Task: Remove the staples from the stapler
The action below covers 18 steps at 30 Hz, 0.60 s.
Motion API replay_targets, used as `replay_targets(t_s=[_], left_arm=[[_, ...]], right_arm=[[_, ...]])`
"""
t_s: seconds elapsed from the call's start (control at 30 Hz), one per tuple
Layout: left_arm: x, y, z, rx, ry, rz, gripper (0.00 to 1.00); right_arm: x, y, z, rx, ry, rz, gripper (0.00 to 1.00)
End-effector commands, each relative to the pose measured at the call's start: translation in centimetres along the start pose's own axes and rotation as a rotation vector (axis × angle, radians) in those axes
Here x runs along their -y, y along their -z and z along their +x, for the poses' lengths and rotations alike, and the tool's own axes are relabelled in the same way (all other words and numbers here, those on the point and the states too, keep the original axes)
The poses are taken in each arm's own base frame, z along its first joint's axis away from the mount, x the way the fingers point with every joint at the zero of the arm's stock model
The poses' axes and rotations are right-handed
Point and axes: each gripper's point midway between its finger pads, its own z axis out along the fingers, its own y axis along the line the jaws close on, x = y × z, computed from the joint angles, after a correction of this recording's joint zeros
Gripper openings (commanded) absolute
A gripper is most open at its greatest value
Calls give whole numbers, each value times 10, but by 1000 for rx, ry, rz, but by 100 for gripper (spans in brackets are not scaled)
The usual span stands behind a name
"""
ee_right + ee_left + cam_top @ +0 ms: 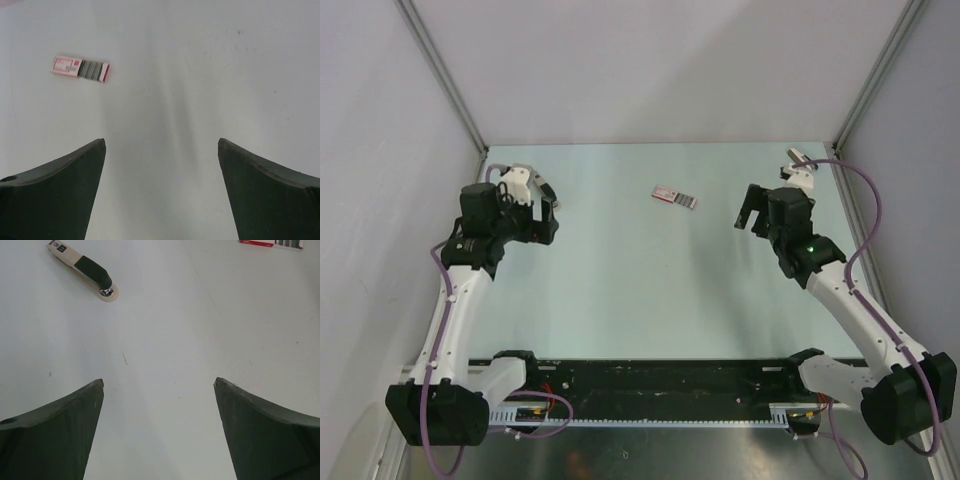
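A pale green table (620, 290) was seen from above, with two robot arms bolted at its near edge. The stapler (82, 270) lay flat on the table, well apart from both arms' fingers. It was a slim, elongated desk stapler with a beige base that ended in a rounded nose. A dark green top ran along most of its length, a small shiny metal part showed near the nose, and a small dark label sat at the other end. From overhead, the stapler (798, 156) sat toward the far left corner of the table, just beside the left arm's wrist.

Near the middle of the far half of the table lay a small flat staple box (675, 197). It was pinkish-white with red edging, and a grey strip of staples stuck out of one end.

The left gripper (159, 382) hung above bare table with its jaws spread wide and nothing between them. The right gripper (161, 142) was likewise wide apart and empty over bare table, with the staple box (81, 68) ahead to its left.
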Motion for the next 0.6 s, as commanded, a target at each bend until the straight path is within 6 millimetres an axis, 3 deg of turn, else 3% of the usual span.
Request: replay_targets(t_s=[0.0,0.23,0.4,0.57], left_arm=[[0,3,-18,33,-19,5,97],[-2,-7,-15,4,-17,10,97],[-6,-18,-12,-22,-25,13,97],[-10,-32,-15,-22,-30,16,97]], right_arm=[[5,-12,-30,93,-94,-8,99],[24,-55,-69,171,-145,32,99],[53,-104,-73,143,-132,147,99],[73,-141,-86,213,-132,186,99]])
